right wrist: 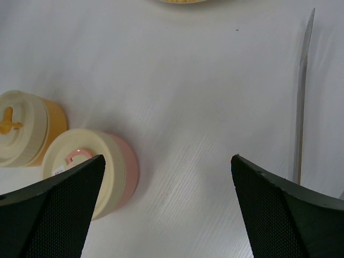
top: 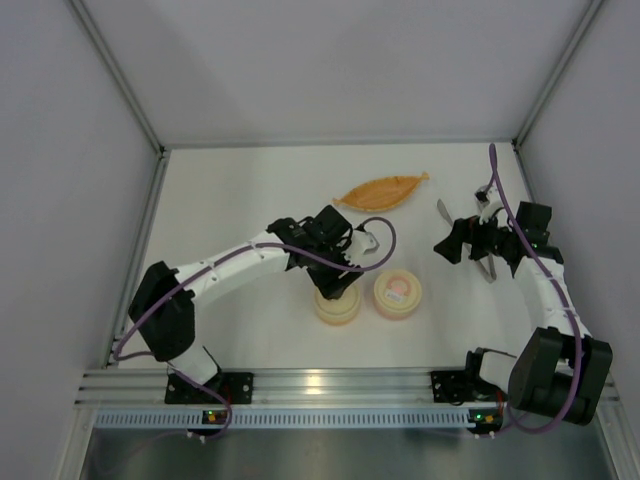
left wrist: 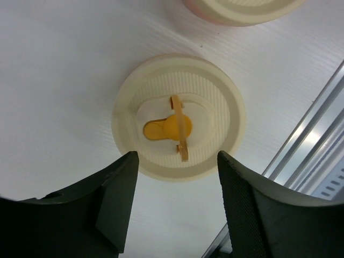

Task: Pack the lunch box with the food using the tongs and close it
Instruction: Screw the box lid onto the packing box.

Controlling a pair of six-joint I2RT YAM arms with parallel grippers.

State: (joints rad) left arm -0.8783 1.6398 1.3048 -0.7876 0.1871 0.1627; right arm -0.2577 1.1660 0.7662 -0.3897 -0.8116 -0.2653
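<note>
A round lunch box point(top: 337, 308) with orange walls point(right wrist: 56, 122) stands closed under a cream lid point(left wrist: 215, 102) that carries an orange latch point(left wrist: 171, 127). My left gripper point(left wrist: 177, 157) hangs open just above this lid point(top: 336, 284), its fingers point(left wrist: 119, 185) holding nothing. The silver tongs point(top: 443, 211) lie on the table at the right, one thin arm point(right wrist: 302, 91) showing beside my right gripper point(right wrist: 166, 164). That gripper point(top: 448, 245) is wide open over bare table. The food is out of view.
A second round box with pink walls point(top: 397, 293) and a cream lid point(right wrist: 75, 148) stands right of the orange one, its rim point(left wrist: 242, 9) at the top of the left wrist view. A long orange leaf-shaped dish point(top: 380, 190) lies behind them. White walls enclose the table.
</note>
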